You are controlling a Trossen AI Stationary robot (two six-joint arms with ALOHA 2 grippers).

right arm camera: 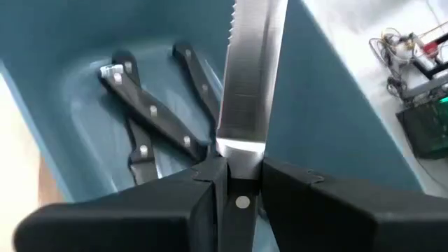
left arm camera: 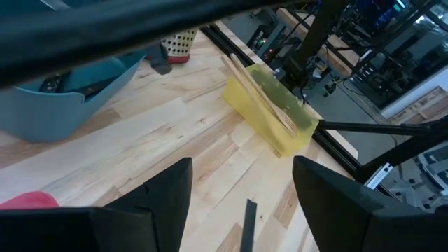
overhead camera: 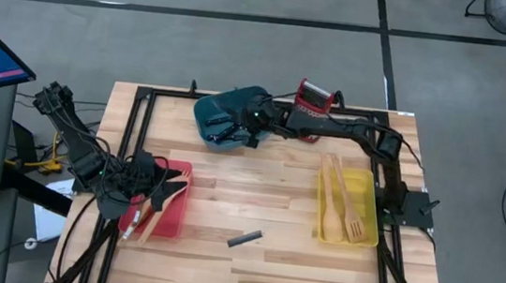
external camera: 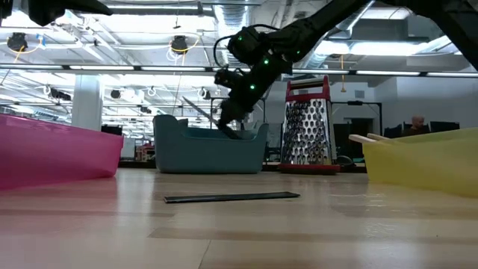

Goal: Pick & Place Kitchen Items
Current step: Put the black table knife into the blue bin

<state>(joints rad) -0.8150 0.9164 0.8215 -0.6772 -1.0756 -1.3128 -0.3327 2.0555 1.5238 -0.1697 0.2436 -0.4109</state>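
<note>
My right gripper (overhead camera: pixel 241 127) hangs over the teal bin (overhead camera: pixel 228 111) at the table's far side, shut on a black-handled steel knife (right arm camera: pixel 248 84). Several more black-handled knives (right arm camera: pixel 150 115) lie on the bin's floor. One dark strip (overhead camera: pixel 245 239) lies flat on the table near the front middle. Pale wooden utensils (overhead camera: pixel 341 198) rest in the yellow bin (overhead camera: pixel 366 186) at the right. At the left, my left gripper (left arm camera: pixel 241 189) stands open above the red bin (overhead camera: pixel 170 213), with nothing between its fingers. My right gripper pinches the knife's black handle (right arm camera: pixel 241 201) between its two fingers, right where the handle meets the blade. The fingers come slanting down from the table's right side and lie along the knife. The serrated blade sticks out ahead of them over the bin's inside.
A red-topped metal box grater (overhead camera: pixel 314 98) stands upright just right of the teal bin, close to my right arm. Utensils with pale and red handles lie in the red bin. Bare wooden tabletop (overhead camera: pixel 257 189) spreads between the three bins.
</note>
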